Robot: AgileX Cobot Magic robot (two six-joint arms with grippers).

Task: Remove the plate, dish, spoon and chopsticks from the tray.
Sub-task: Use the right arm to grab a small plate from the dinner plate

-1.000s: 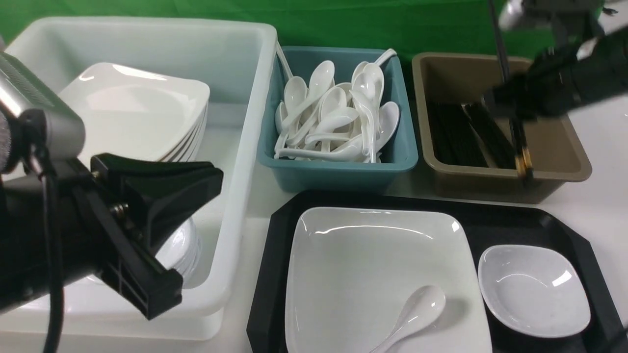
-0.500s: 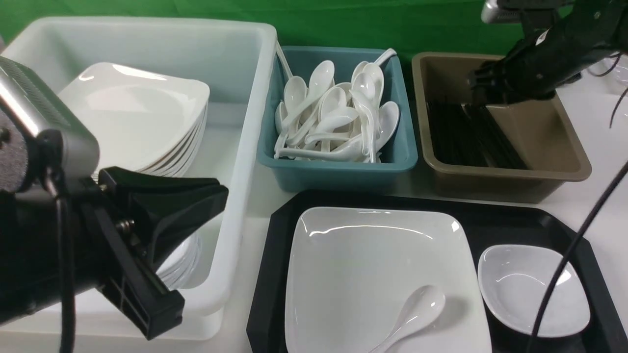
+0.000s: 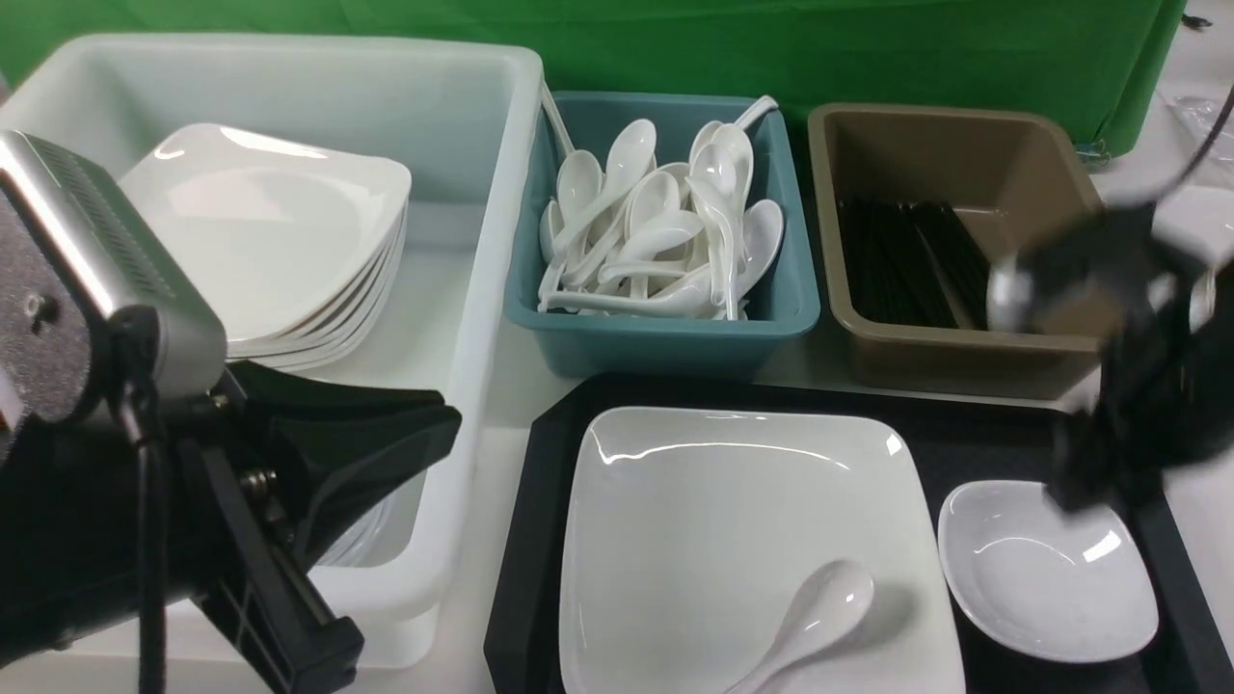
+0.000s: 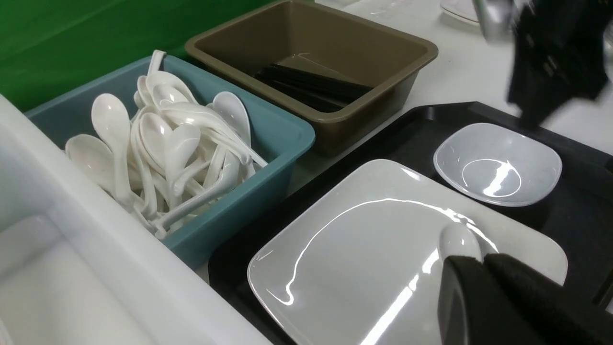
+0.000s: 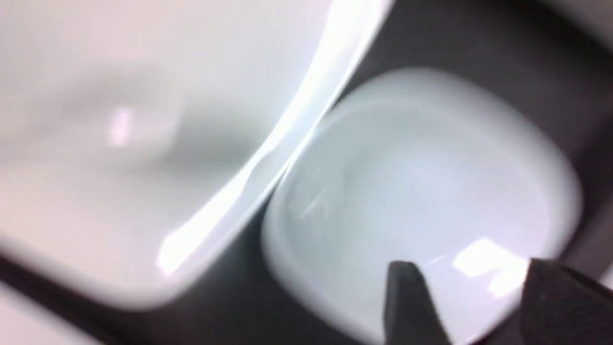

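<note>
The black tray (image 3: 974, 434) holds the large white plate (image 3: 713, 520) and the small dish (image 3: 1046, 578). The spoon (image 3: 815, 612) lies on the plate's near right part. Black chopsticks (image 3: 911, 260) lie in the brown bin (image 3: 964, 361), among several alike. My right gripper (image 3: 1089, 492), blurred, hovers over the dish's far right edge. In the right wrist view it (image 5: 471, 266) is open and empty above the dish (image 5: 421, 182). My left gripper (image 3: 443, 424) is shut and empty, over the white tub's right wall. In the left wrist view it (image 4: 481, 258) points at the spoon (image 4: 457, 239).
A white tub (image 3: 482, 193) at the left holds stacked plates (image 3: 270, 222) and dishes. A teal bin (image 3: 665, 337) full of white spoons stands behind the tray, beside the brown bin. A green cloth hangs at the back.
My right gripper held chopsticks over the brown bin, let them go there, then swung down and nearer, over the dish. My left gripper shifted slightly right.
</note>
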